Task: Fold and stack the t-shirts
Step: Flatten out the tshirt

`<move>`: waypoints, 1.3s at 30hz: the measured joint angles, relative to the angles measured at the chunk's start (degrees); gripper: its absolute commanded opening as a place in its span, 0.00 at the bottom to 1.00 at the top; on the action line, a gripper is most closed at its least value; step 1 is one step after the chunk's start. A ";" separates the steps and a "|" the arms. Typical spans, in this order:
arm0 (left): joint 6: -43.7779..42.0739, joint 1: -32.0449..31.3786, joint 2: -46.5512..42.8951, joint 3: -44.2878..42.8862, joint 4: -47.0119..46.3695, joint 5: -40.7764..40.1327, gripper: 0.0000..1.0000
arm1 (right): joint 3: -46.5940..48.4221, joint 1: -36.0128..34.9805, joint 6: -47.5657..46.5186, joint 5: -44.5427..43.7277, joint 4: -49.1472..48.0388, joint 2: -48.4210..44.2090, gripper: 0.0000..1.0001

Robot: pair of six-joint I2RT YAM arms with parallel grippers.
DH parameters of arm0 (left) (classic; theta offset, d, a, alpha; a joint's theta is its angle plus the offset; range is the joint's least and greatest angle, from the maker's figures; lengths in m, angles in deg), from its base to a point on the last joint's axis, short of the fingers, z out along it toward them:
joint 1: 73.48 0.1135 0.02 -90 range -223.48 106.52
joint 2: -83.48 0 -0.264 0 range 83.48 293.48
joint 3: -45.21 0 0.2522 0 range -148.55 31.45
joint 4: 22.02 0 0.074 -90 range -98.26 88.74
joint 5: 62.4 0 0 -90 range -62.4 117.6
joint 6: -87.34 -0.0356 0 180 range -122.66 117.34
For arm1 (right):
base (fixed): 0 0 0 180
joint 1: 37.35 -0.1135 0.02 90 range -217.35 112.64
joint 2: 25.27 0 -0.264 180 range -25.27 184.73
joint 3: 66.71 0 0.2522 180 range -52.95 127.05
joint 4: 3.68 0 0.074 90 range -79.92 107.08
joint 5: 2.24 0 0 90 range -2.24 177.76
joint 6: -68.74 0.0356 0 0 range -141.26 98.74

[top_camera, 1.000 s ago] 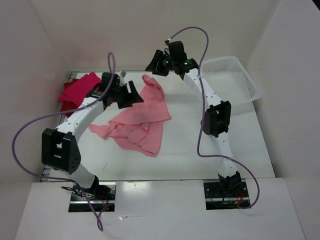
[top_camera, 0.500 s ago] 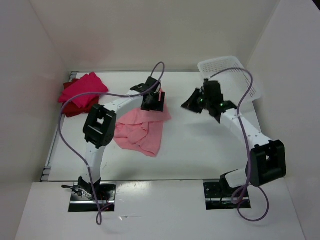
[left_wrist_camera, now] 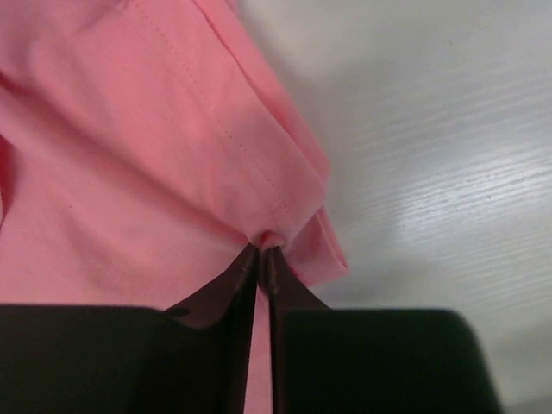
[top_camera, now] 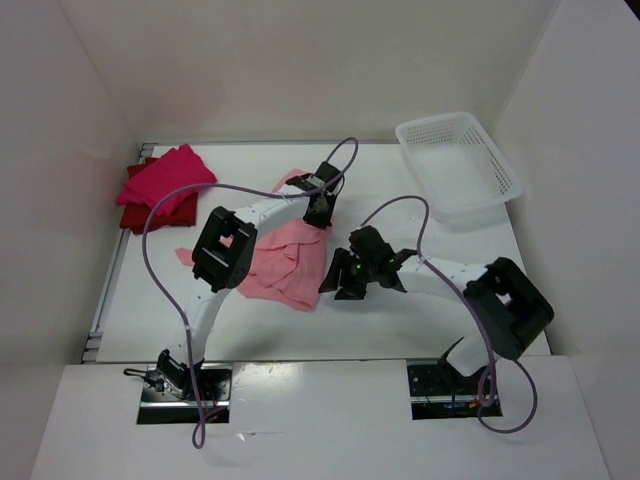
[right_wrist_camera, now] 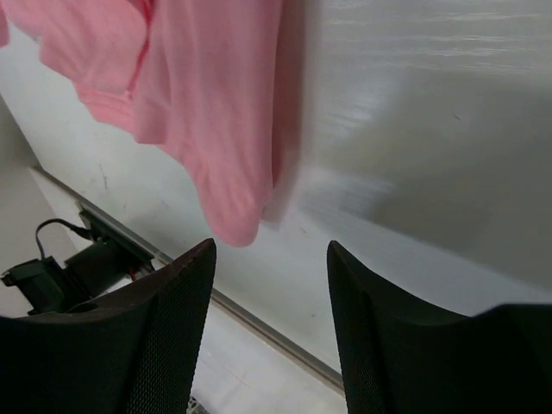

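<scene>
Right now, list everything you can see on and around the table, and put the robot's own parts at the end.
pale pink t-shirt: one, pale pink, crumpled at the middle of the table
magenta t-shirt: one, bright magenta, far left corner, lying on the dark red one
dark red t-shirt: one, dark red, far left corner, partly under the magenta one
basket: one, white lattice, far right corner
table: one, white, under everything
left gripper: one, black, shut on a fold of the pale pink t-shirt
right gripper: one, black, open, beside that shirt's right edge, holding nothing
</scene>
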 measured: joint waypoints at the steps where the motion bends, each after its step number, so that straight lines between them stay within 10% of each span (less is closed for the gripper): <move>1: 0.20 0.33 -0.02 0.02 -0.07 0.00 0.08 | 0.39 -0.87 0.31 0.07 -1.01 1.99 0.60; 5: 1.05 2.08 -1.75 0.42 0.26 2.21 0.06 | 2.97 -2.73 1.49 1.31 -4.35 9.35 0.57; 9: 2.03 6.19 -7.37 1.01 0.98 9.20 0.04 | 7.61 -2.95 1.84 0.68 -6.91 15.26 0.09; 11: 2.45 9.60 -11.85 2.19 1.05 12.85 0.02 | 8.17 -2.49 1.86 -0.63 -6.75 16.22 0.03; 24: 4.00 33.88 -34.67 20.76 1.44 28.76 0.00 | 31.50 25.20 -9.22 -5.16 6.32 12.50 0.00; 39: 9.49 45.72 -51.21 22.62 2.69 38.36 0.00 | 67.23 23.08 -18.05 4.81 24.98 -1.49 0.00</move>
